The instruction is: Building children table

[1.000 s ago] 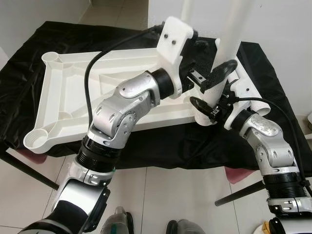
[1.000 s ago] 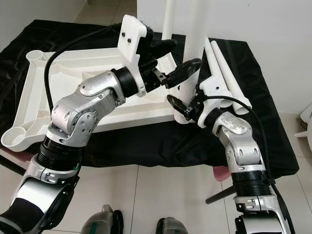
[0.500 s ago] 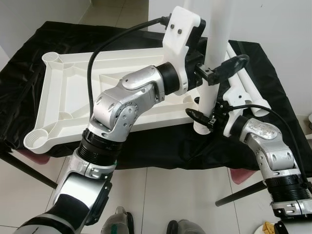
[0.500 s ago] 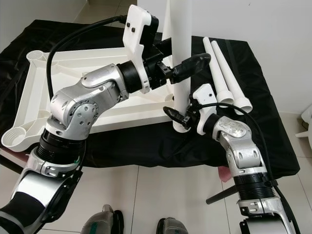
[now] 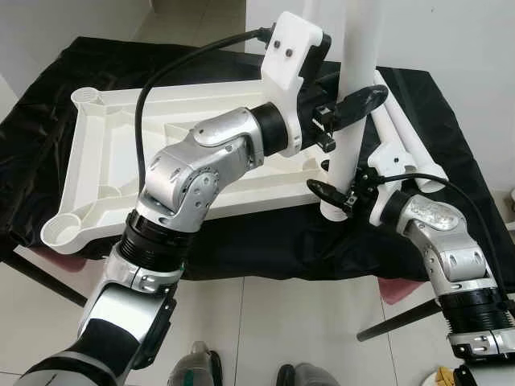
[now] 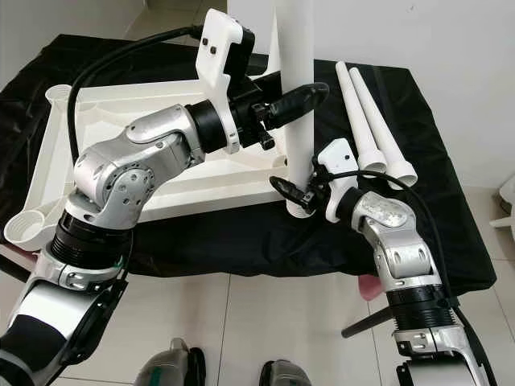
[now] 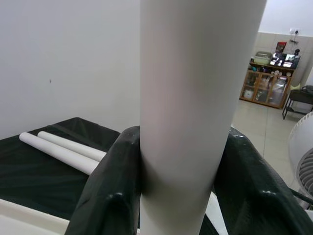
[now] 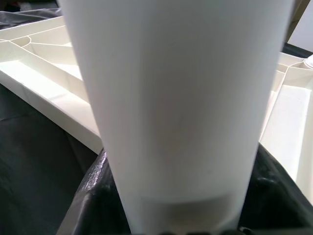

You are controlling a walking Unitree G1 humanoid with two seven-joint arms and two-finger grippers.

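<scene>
The white table top [image 5: 121, 161] lies upside down on a black cloth. A white leg [image 5: 356, 56] stands upright at its near right corner. My left gripper [image 5: 354, 104] is shut on the leg at mid-height, and both black fingers [image 7: 112, 196] press its sides in the left wrist view. My right gripper [image 5: 334, 197] is shut on the same leg [image 8: 181, 98] just above its foot, close to the corner socket. The socket itself is hidden behind the leg and the fingers.
Two spare white legs [image 6: 370, 121] lie side by side on the cloth [image 5: 265, 241] at the right. The table's front edge runs just below the table top, with tiled floor [image 5: 265, 338] beyond. A white wall stands behind the table.
My left gripper was open beside the leg; it has since reached around the leg and shut on it. The leg has shifted a little left and stands straighter. My right gripper keeps its hold.
</scene>
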